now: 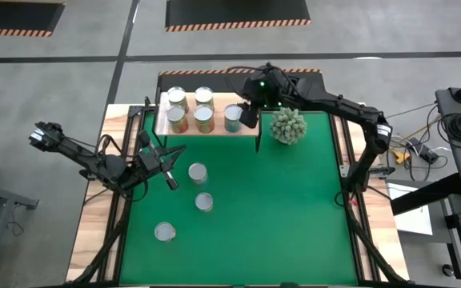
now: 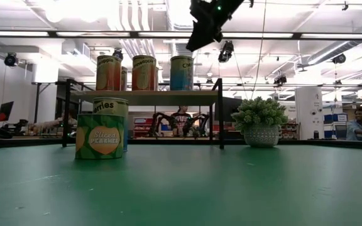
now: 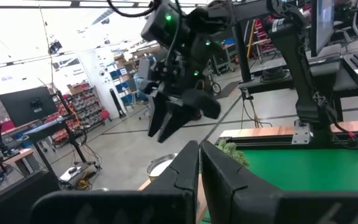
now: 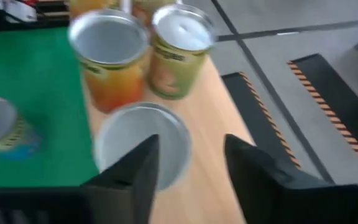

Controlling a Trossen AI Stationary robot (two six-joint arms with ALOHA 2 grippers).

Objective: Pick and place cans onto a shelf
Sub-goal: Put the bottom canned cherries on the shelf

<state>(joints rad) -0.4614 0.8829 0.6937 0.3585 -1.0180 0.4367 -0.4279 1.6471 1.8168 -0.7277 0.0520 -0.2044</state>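
Three cans stand on the green mat. Farther back, five sit on the wooden shelf; the right gripper, fingers apart and empty, hovers just above the blue-labelled can.

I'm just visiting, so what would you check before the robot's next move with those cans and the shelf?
1. Right gripper clear of the blue-labelled can just set on the shelf: ok, jaws apart above it.
2. That can upright: ok.
3. Five cans on the shelf, none overhanging: ok.
4. Three cans left on the green mat, upright: ok.
5. Left gripper shut, empty, well above the mat cans: ok.
6. Potted plant clear of the right arm's path: cannot tell.
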